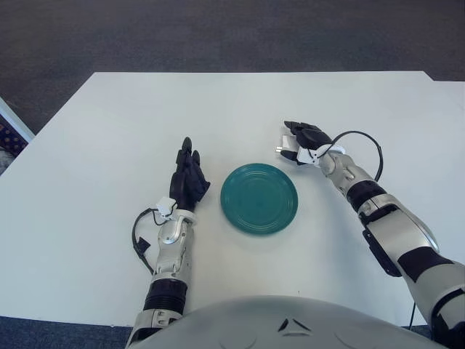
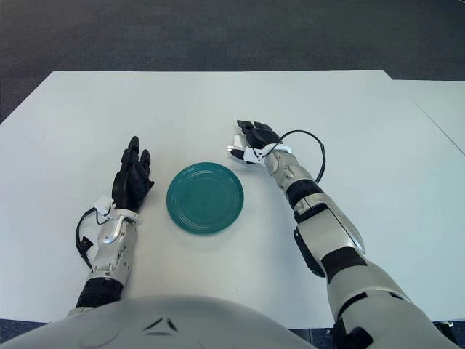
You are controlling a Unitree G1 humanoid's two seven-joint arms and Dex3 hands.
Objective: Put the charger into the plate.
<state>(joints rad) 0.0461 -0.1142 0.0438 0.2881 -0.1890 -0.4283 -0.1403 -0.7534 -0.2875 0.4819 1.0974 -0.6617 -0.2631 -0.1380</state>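
White table [image 1: 109, 131] over dark carpet, teal plate [image 1: 259, 198] near its middle. Beyond the plate's far right rim, right hand [image 1: 304, 138] open around the small white charger [image 1: 288, 145], not yet gripping it. Left of the plate, left hand [image 1: 189, 178], fingers straight, holding nothing.

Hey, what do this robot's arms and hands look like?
Both arms are silver-grey metal with black joint bands. The left hand and right hand are black and five-fingered, each with a small white part at the wrist. A thin black cable loops out beside each forearm.
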